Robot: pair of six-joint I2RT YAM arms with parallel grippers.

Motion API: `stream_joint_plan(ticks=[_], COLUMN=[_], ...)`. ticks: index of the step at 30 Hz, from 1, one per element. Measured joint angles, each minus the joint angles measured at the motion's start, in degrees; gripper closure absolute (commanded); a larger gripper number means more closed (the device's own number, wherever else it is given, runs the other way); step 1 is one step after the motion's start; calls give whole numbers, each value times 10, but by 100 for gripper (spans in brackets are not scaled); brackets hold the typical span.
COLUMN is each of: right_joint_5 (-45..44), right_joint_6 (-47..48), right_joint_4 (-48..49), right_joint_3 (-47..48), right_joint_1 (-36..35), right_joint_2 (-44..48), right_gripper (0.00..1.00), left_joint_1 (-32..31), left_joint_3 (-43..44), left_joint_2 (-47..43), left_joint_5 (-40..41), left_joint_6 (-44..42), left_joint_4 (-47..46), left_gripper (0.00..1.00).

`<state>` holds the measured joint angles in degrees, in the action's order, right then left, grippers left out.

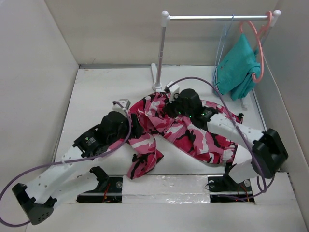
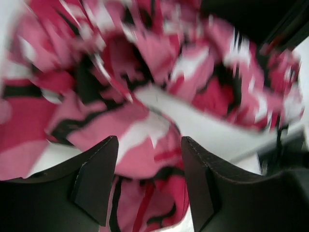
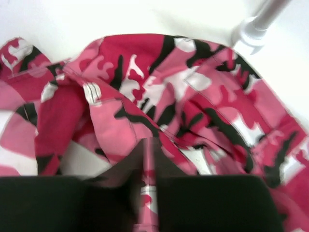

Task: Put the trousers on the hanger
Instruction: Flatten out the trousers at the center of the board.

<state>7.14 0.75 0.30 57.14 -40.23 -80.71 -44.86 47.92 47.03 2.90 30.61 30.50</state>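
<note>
Our left gripper [image 2: 149, 145] holds its jaws spread over crumpled trousers [image 1: 193, 137]. Our right gripper [image 3: 148, 145] has its jaws pinching a fold of them. The trousers sprawl across the middle of the table [image 1: 96, 92], with bare surface beyond their left edge. The hanger [image 1: 224, 43] hangs on the far rail [image 1: 212, 18], well apart.

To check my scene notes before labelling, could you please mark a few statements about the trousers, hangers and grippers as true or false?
1. The trousers lie on the table. True.
2. The blue wire hanger lies beside them. False: it hangs on the rail.
3. The left gripper is open. True.
4. The right gripper is open. False: it is shut on trouser fabric.
5. The teal garment lies on the table. False: it hangs on the pink hanger.
</note>
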Motion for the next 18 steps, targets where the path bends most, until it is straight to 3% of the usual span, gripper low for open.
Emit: stream_joint_plan(ticks=[2, 3, 5, 9, 11, 14, 18], right_joint_5=[4, 6, 8, 18, 25, 26, 6], right_joint_6=[5, 9, 17, 29, 38, 42, 35], right_joint_4=[6, 6, 7, 4, 6, 2, 7], right_joint_3=[24, 36, 58, 97, 108, 106, 67], right_joint_1=[-10, -18, -37, -61, -65, -68, -70], right_joint_2=[-43, -64, -106, -177, -202, -217, -185], right_gripper=[38, 32, 26, 28, 65, 100, 100], left_joint_1=[11, 26, 67, 182, 253, 344, 382], left_joint_3=[17, 19, 17, -21, -47, -84, -89], left_joint_2=[-21, -30, -39, -28, -5, 28, 19], left_joint_5=[62, 87, 117, 111, 84, 43, 37], left_joint_6=[19, 28, 42, 53, 52, 51, 50], left_joint_4=[-15, -25, -38, -85, -93, -94, -63], left_gripper=[46, 46, 46, 47, 48, 49, 51])
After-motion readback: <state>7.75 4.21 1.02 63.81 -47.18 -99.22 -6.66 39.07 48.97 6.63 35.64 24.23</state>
